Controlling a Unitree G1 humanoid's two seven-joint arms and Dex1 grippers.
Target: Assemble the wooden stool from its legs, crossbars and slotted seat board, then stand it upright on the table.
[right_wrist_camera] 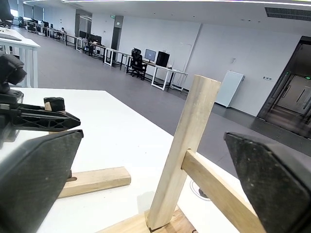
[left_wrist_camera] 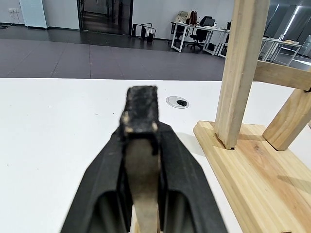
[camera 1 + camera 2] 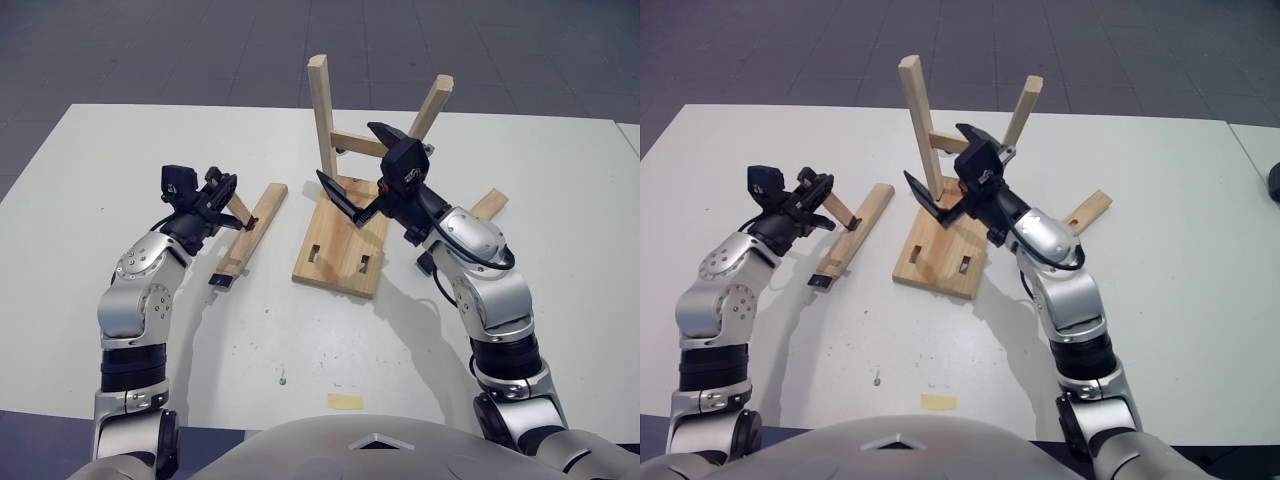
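Pale wood parts sit on a white tabletop, with the stool about half built. The left hand is clamped on a short crossbar that juts from a loose leg. The leg runs from just beside the hand back toward the robot, and I cannot tell whether its near end rests on the tabletop or hangs a little clear. To the right of this hand the seat board lies flat. Two empty slots show in its nearer edge. Two legs stand in its far edge, joined by a long crossbar. The right hand has its jaws spread wide around that standing frame, one finger on each side, gripping nothing. The step in hand looks to be fitting the second leg set. The left hand would need to raise its piece, turn the leg upright and line its end up with an open slot. The right hand would likely need to close on the frame to steady the board. Beyond the right hand's forearm lies a spare piece, mostly hidden, so its kind is unclear. How deep the standing legs are seated is also hard to judge.
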